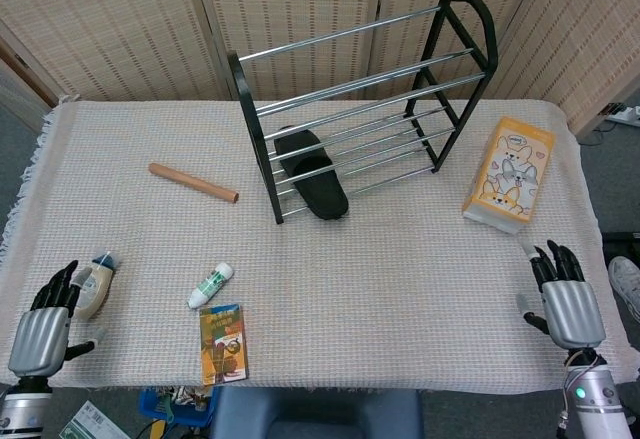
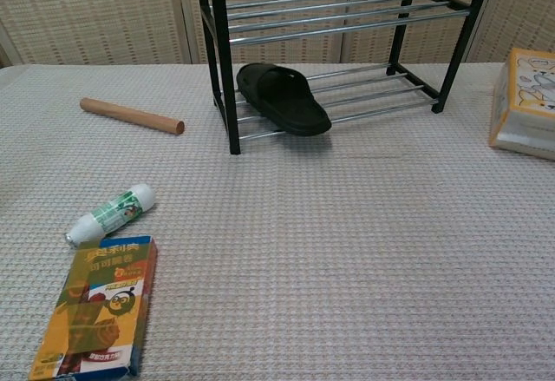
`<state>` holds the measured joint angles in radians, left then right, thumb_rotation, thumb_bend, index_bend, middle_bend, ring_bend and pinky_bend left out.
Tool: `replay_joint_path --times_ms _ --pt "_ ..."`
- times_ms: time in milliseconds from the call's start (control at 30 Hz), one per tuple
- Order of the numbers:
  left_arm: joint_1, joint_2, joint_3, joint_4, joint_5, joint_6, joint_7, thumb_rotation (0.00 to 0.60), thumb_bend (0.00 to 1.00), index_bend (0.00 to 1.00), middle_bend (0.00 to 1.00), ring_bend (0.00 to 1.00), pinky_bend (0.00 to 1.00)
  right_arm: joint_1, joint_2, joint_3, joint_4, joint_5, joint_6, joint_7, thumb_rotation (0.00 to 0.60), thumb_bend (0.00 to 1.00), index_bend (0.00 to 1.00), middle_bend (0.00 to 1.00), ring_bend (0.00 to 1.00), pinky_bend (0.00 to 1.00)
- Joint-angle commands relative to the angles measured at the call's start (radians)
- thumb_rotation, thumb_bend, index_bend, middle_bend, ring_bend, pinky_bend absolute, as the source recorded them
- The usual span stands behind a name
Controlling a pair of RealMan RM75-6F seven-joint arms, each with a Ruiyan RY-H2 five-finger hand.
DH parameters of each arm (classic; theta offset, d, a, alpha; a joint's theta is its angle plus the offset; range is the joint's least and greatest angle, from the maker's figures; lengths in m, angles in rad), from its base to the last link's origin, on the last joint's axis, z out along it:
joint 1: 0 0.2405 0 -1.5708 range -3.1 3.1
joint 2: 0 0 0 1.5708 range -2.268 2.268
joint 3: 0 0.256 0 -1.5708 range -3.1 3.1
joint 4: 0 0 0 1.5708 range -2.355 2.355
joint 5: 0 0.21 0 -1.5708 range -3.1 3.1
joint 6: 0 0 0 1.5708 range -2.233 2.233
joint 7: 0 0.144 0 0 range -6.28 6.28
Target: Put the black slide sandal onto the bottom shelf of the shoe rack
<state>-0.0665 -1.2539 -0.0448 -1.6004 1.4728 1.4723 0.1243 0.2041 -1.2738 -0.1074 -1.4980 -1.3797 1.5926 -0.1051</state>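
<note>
The black slide sandal [image 1: 312,171] [image 2: 283,97] lies on the bottom shelf bars of the black and chrome shoe rack [image 1: 359,99] [image 2: 326,18], its toe end sticking out past the front bar. My right hand [image 1: 559,293] hovers at the table's front right corner, fingers spread and holding nothing, far from the rack. At the front left corner my left hand [image 1: 44,327] is open too, just beside a small bottle. Neither hand appears in the chest view.
A wooden rod [image 1: 193,183] [image 2: 131,115] lies left of the rack. A green tube [image 1: 210,285] [image 2: 113,213] and a snack box [image 1: 223,343] [image 2: 98,304] sit near the front. An orange cat-print box [image 1: 509,173] [image 2: 525,102] stands right. A small bottle [image 1: 92,285] lies front left.
</note>
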Motion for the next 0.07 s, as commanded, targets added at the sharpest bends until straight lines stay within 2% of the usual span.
replay_joint_path --times_ms 33,67 --pt "0.000 0.000 0.001 -0.007 0.002 0.005 0.007 0.600 0.24 0.11 0.00 0.00 0.17 -0.043 0.004 -0.010 0.010 -0.036 0.032 0.024 0.600 0.39 0.00 0.14 0.00 0.07" --pt "0.000 0.000 0.001 -0.008 0.002 0.006 0.008 0.600 0.24 0.11 0.00 0.00 0.17 -0.050 0.005 -0.009 0.010 -0.042 0.036 0.029 0.600 0.39 0.00 0.14 0.00 0.07"
